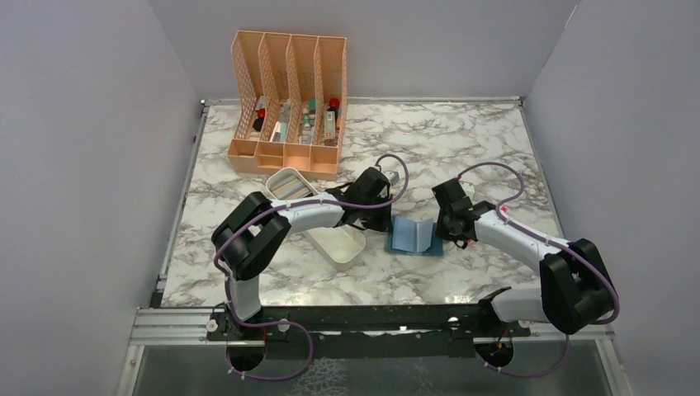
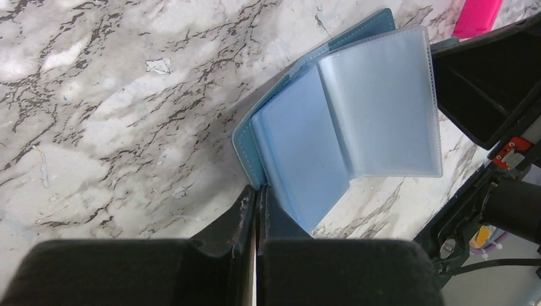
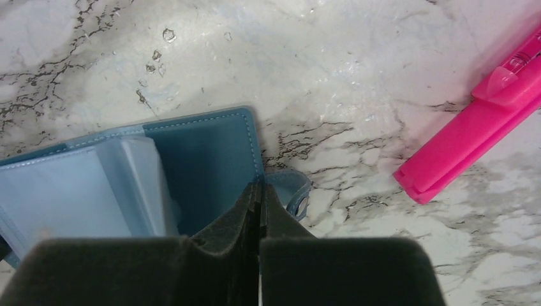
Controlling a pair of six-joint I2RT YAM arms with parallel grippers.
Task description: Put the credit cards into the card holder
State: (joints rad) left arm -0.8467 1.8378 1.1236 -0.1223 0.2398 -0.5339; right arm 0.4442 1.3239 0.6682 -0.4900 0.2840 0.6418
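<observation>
The teal-blue card holder (image 1: 415, 237) lies open on the marble table between my two grippers, its clear pale-blue sleeves fanned up. In the left wrist view the left gripper (image 2: 257, 191) is shut on the left edge of the card holder (image 2: 357, 108). In the right wrist view the right gripper (image 3: 260, 188) is shut on the right edge of the card holder's cover (image 3: 204, 159), beside its snap strap (image 3: 292, 191). In the top view the left gripper (image 1: 391, 219) and right gripper (image 1: 442, 232) meet the holder from either side. Pale credit cards (image 1: 290, 186) lie in the far end of the white tray.
A long white oblong tray (image 1: 338, 246) lies left of the holder, under the left arm. A peach mesh organizer (image 1: 289, 103) with small bottles stands at the back. A pink plastic object (image 3: 472, 140) lies on the marble right of the holder.
</observation>
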